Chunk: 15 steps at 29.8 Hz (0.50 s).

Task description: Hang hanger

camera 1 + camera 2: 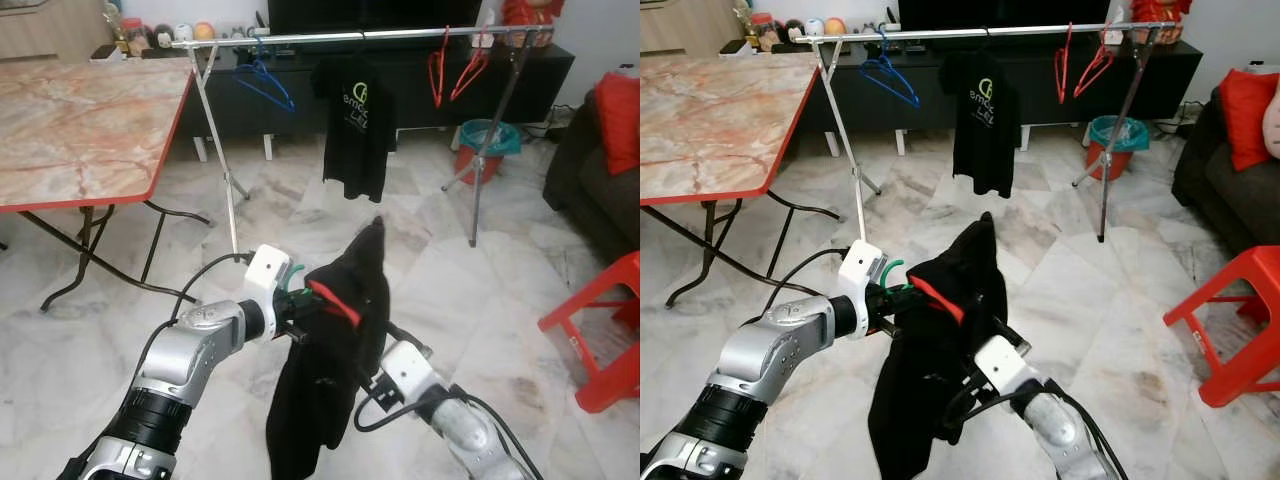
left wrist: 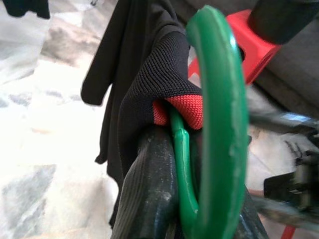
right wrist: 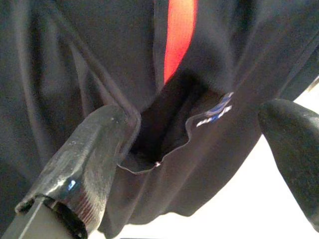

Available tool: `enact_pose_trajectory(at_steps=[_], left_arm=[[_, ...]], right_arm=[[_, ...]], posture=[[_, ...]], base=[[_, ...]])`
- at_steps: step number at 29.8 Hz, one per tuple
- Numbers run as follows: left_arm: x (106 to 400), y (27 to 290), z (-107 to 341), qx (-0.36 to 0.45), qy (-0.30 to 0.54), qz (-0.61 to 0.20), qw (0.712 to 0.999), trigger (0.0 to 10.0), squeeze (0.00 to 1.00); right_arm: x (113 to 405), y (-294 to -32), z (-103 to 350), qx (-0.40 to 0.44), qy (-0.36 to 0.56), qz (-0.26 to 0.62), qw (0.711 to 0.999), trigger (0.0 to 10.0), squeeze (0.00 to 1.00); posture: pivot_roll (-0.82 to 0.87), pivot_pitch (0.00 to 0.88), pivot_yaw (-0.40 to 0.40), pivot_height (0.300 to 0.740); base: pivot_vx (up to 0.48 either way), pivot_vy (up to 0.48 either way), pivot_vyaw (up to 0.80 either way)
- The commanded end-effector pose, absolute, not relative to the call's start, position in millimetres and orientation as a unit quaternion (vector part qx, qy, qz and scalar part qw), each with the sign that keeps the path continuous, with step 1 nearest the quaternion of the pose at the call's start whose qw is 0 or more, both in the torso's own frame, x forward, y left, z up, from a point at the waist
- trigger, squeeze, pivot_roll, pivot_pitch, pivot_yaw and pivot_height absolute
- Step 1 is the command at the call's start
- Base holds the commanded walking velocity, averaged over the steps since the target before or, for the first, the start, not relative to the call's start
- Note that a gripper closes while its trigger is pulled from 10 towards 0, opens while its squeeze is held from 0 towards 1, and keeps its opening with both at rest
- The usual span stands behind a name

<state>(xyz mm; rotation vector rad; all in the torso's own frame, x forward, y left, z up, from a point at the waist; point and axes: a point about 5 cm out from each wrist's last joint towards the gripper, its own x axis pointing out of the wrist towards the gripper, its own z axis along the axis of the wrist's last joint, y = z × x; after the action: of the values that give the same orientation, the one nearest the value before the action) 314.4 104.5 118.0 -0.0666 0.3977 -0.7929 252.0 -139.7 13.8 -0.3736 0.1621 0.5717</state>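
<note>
Left claw (image 1: 296,312) closed on a green hanger (image 2: 219,124) carrying a black shirt (image 1: 330,360); right claw (image 3: 199,149), fingers apart, presses into the cloth. The clothes rail (image 1: 350,37) stands well beyond: keep the hook upright

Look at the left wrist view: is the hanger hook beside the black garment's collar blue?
No, the hanger hook is green, curving beside the black garment with its red-lined collar.
</note>
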Motion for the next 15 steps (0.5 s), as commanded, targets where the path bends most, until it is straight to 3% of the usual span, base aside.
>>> enact_pose_trajectory(at_steps=[1,9,15], left_arm=[[322,107,125,-0.015,0.17,-0.372,0.913,10.0,0.0],[321,104,128,-0.027,0.16,-0.387,0.908,10.0,0.0],[320,97,134,-0.023,0.14,-0.416,0.898,10.0,0.0]], right_arm=[[250,-137,16,-0.171,0.077,0.283,0.94,10.0,0.0],[254,-134,34,-0.168,0.032,0.267,0.949,10.0,0.0],[259,-125,40,-0.172,0.017,0.311,0.934,10.0,0.0]], posture=[[-0.01,0.0,0.013,0.74],[-0.01,0.0,0.016,0.74],[-0.01,0.0,0.017,0.74]], base=[[0.0,0.0,0.0],[0.0,0.0,0.0],[0.0,0.0,0.0]])
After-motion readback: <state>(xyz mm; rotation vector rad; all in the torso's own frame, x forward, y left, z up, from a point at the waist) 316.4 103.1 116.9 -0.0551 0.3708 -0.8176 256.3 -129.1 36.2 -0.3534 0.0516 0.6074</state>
